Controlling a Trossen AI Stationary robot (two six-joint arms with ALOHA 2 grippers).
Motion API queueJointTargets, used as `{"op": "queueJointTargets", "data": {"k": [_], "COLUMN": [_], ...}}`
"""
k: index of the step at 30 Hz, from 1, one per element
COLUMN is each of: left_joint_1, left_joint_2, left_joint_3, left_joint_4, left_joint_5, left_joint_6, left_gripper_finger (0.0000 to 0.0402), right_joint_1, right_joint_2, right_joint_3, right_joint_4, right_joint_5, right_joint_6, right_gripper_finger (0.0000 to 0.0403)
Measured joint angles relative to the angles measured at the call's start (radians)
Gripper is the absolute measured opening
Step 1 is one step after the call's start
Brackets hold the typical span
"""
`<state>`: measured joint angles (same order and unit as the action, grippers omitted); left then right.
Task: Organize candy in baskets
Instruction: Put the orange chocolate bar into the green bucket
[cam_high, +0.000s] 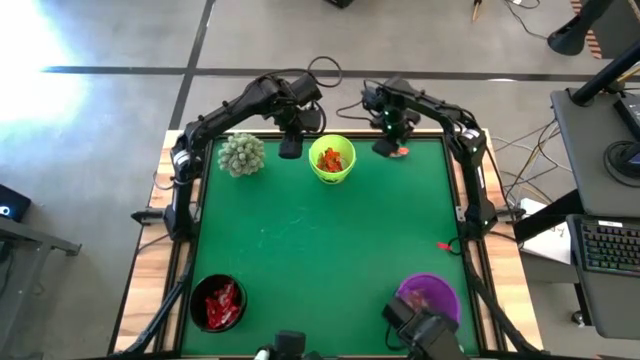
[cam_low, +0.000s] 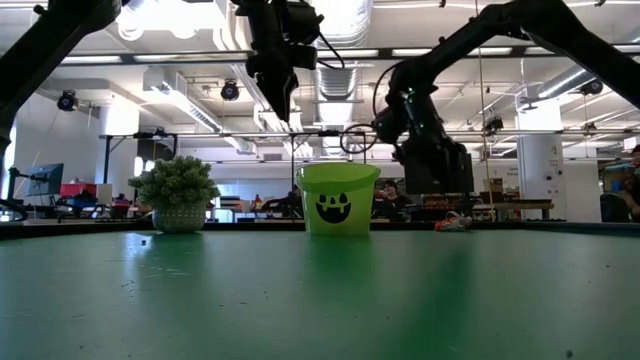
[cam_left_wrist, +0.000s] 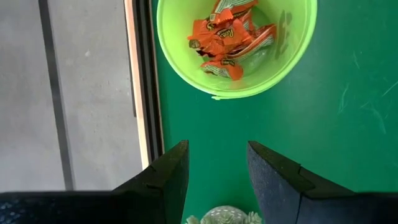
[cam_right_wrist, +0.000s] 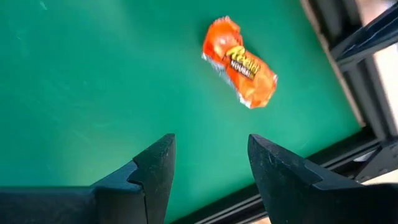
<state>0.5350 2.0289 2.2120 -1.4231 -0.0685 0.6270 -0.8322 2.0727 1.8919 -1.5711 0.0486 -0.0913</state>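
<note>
Inspection, left to right. My left fingers (cam_high: 290, 148) hang parted and empty above the green counter (cam_high: 320, 250), between the spiky pale-green ball-shaped plant in its pot (cam_high: 241, 154) on one side and the lime-green round plastic basket with a black grinning face (cam_high: 332, 160) on the other. That basket lies just ahead of these fingertips and already holds a small heap of orange crinkly-wrapped candy (cam_left_wrist: 225, 37).

My right fingers (cam_high: 386, 147) stand wide, gripping nothing. One orange foil-wrapped sweet (cam_right_wrist: 240, 62) lies loose on the felt just ahead of them, near the counter's far edge, the lime basket close by to its side.

Farther off, toward the near edge: a black round basket of red-wrapped sweets (cam_high: 217, 302), a purple round basket (cam_high: 429, 297), and one stray red sweet (cam_high: 443, 245) near the right rim.

Handling judgement: the orange piece looks light, with a thin slick wrapper that will crumple and may skid on the felt. I would straddle its plump middle across the short width, not the flat crimped ends, and close gently.
</note>
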Motion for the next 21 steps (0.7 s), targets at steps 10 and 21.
{"op": "queueJointTargets", "data": {"k": [10,21], "left_joint_1": [0.0,0.0], "left_joint_2": [0.0,0.0], "left_joint_3": [0.0,0.0], "left_joint_4": [0.001,0.001], "left_joint_5": [0.001,0.003], "left_joint_6": [0.008,0.003], "left_gripper_finger": [0.0144,0.0144], "right_joint_1": [0.006,0.071], "right_joint_2": [0.0,0.001], "right_joint_3": [-0.071,-0.02], "right_joint_4": [0.001,0.004], "right_joint_5": [0.004,0.003], "right_joint_6": [0.015,0.07], "right_gripper_finger": [0.0195,0.0194]}}
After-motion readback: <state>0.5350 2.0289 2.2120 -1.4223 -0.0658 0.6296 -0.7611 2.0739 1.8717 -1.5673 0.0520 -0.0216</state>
